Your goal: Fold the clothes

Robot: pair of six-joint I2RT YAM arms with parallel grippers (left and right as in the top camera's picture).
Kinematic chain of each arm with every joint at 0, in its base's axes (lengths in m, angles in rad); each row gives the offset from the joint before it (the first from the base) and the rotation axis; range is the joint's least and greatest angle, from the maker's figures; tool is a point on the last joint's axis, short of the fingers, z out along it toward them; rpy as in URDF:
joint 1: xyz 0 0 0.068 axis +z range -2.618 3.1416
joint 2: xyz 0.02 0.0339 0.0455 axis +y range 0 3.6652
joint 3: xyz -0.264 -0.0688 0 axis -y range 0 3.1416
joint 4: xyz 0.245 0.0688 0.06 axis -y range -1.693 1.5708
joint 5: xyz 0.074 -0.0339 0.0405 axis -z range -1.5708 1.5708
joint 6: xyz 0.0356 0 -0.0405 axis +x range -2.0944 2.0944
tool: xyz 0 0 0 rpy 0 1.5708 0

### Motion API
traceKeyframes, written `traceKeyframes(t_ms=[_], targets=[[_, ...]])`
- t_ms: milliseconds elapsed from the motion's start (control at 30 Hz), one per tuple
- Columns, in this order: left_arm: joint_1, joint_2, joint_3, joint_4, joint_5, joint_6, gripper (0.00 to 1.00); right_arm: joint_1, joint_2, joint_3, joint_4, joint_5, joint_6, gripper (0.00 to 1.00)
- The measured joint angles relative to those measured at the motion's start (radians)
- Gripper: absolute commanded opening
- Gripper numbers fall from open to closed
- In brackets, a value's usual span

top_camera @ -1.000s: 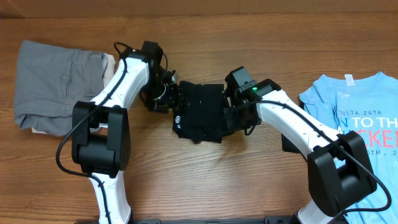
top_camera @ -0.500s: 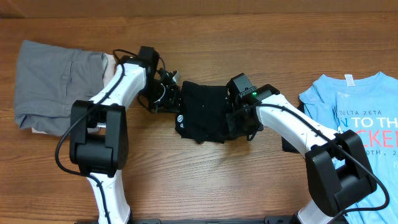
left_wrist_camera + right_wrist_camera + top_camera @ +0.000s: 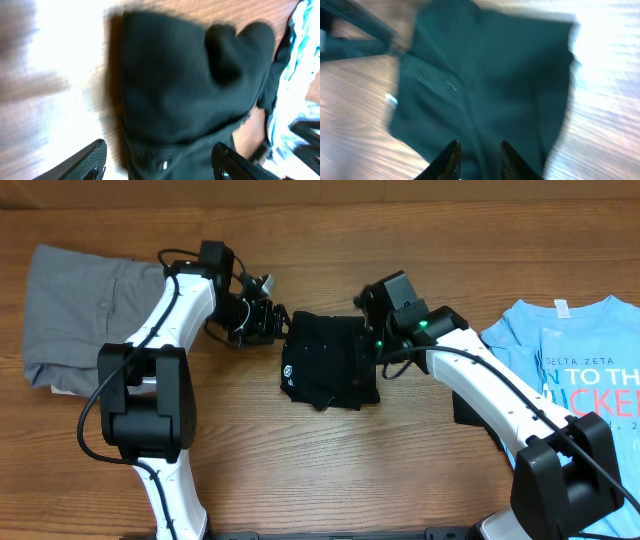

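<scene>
The black T-shirt [image 3: 325, 370] lies folded into a small block in the middle of the table, with small white print at its left edge. It fills the left wrist view [image 3: 180, 85] and the right wrist view [image 3: 490, 85]. My left gripper [image 3: 268, 328] is open just off the shirt's upper left corner, and its wide-spread fingers [image 3: 92, 160] frame the shirt's near edge. My right gripper [image 3: 372, 345] hovers over the shirt's upper right part. Its fingers [image 3: 449, 159] are apart with nothing between them. The grey trousers [image 3: 85, 305] lie far left. The light-blue lettered T-shirt [image 3: 575, 370] lies far right.
The wooden table [image 3: 330, 470] shows bare in front of the black shirt. A dark cloth patch [image 3: 466, 410] lies under my right arm beside the blue T-shirt. Both arm bases stand at the front edge.
Both grippers have drawn back from the black shirt: the left slightly toward the far edge of the table, the right upward off its right side. The shirt stays folded in place.
</scene>
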Motion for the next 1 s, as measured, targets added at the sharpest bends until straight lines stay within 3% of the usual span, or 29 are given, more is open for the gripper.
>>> traceKeyframes(t_ms=[167,300,500,633,800,1000], targets=[[-0.001,0.000,0.001,0.115,0.003,-0.011,0.77,0.000,0.029,0.000,0.164,-0.049,0.051,0.13],[-0.005,0.000,0.001,0.168,0.003,-0.028,0.66,0.000,0.127,0.005,0.201,-0.055,0.097,0.04],[-0.071,0.000,0.001,0.188,-0.046,-0.030,0.66,-0.002,0.268,0.007,0.122,-0.042,0.154,0.04],[-0.132,0.000,-0.008,0.195,-0.130,-0.031,0.58,-0.004,0.265,0.016,0.101,-0.029,0.174,0.06],[-0.167,0.000,-0.026,0.164,-0.198,-0.044,0.97,-0.004,0.264,0.026,0.054,-0.027,0.187,0.15],[-0.122,0.000,-0.027,0.119,-0.176,-0.080,1.00,-0.013,0.216,0.021,-0.013,-0.009,0.188,0.24]])
